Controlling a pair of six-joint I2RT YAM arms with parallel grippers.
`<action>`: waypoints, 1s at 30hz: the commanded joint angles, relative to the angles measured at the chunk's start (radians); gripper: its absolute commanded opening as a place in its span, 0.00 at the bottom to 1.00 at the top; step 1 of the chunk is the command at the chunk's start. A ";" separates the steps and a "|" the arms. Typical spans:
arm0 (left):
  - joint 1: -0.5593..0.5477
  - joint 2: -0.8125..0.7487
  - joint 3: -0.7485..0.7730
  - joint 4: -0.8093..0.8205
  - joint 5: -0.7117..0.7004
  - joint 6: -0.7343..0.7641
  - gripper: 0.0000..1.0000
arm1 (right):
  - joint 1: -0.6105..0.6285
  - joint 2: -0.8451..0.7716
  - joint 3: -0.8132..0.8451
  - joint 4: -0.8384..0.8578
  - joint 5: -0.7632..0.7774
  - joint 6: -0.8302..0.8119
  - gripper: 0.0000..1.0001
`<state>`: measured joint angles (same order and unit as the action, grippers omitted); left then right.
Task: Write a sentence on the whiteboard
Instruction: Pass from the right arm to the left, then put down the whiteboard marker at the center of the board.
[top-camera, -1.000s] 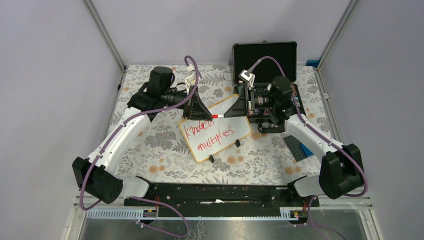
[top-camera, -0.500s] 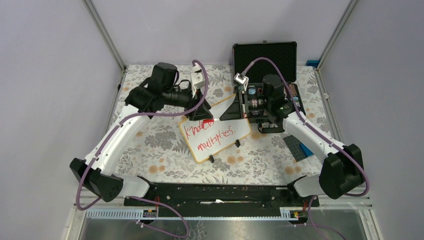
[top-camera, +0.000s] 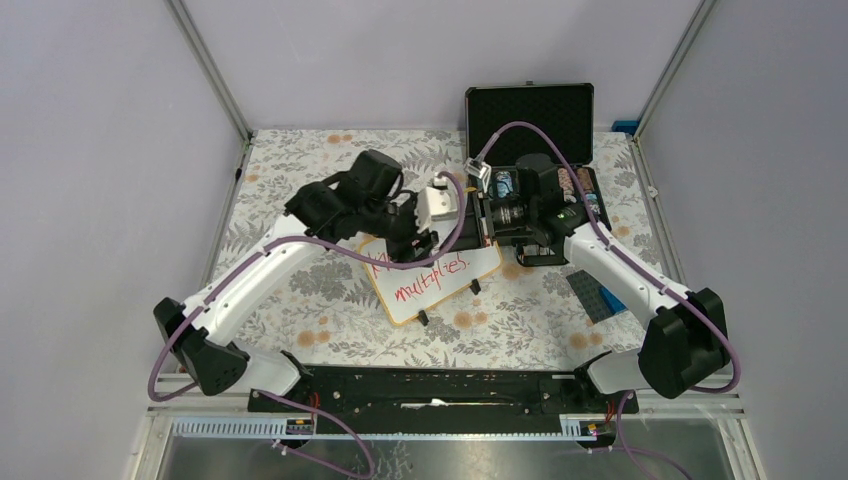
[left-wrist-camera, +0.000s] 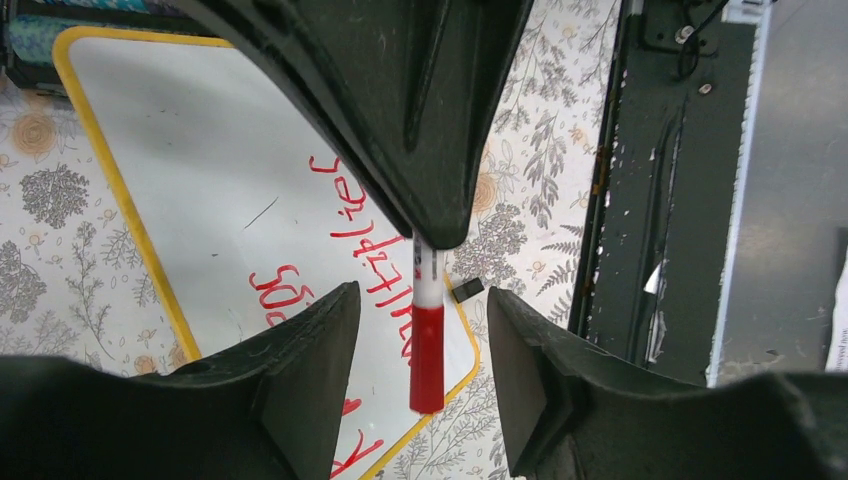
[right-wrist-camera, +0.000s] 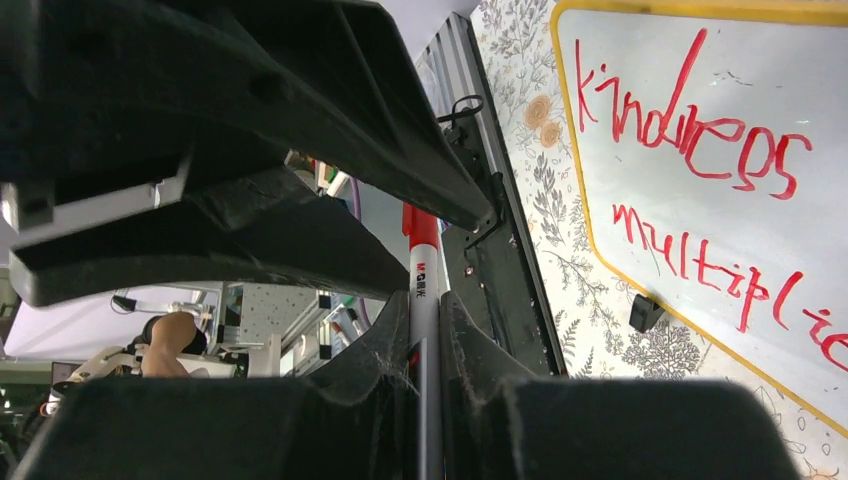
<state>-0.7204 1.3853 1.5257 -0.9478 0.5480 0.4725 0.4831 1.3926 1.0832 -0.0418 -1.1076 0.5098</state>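
- Red cap (left-wrist-camera: 427, 360) on the marker (right-wrist-camera: 421, 290) sits between the fingers of the left gripper (left-wrist-camera: 420, 298), which stand apart with clear space on both sides of it.
- The right gripper (right-wrist-camera: 425, 340) is clamped on the white barrel and carries the marker alone.
- The whiteboard (left-wrist-camera: 200, 150) lies on the table (top-camera: 300, 270) directly beneath both grippers. The sentence (right-wrist-camera: 690, 140) is written on it in two red lines, so the writing looks done.
- Risk: the marker hangs over fresh ink. If the right gripper's hold slips, or the left gripper clips the cap while moving off, the marker could fall and smear the lettering.
- Risk: the left gripper is well above the first line, but a deep dip would wipe it or shove the board on its small feet.
- I cannot tell whether the cap is pushed fully home. If it is loose it could drop off.
- The left wrist view alone shows the gap around the cap.
- The right wrist view alone shows both lines legibly and the grip on the barrel.
- From above the left arm hides the first word and the marker, but that view shows the open black case (top-camera: 530, 110) beyond the right gripper.
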 joint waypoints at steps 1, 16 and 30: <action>-0.062 0.024 0.039 0.034 -0.138 0.025 0.55 | 0.018 0.001 0.042 -0.018 -0.008 -0.032 0.00; -0.031 -0.010 -0.017 0.063 -0.120 -0.018 0.00 | -0.018 -0.004 0.061 -0.018 0.000 -0.036 0.27; 0.451 0.017 0.001 0.161 0.079 -0.228 0.00 | -0.275 -0.023 0.147 -0.061 -0.015 -0.078 1.00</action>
<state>-0.3882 1.4090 1.5070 -0.8898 0.5831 0.3500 0.2737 1.3926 1.1778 -0.0784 -1.0946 0.4740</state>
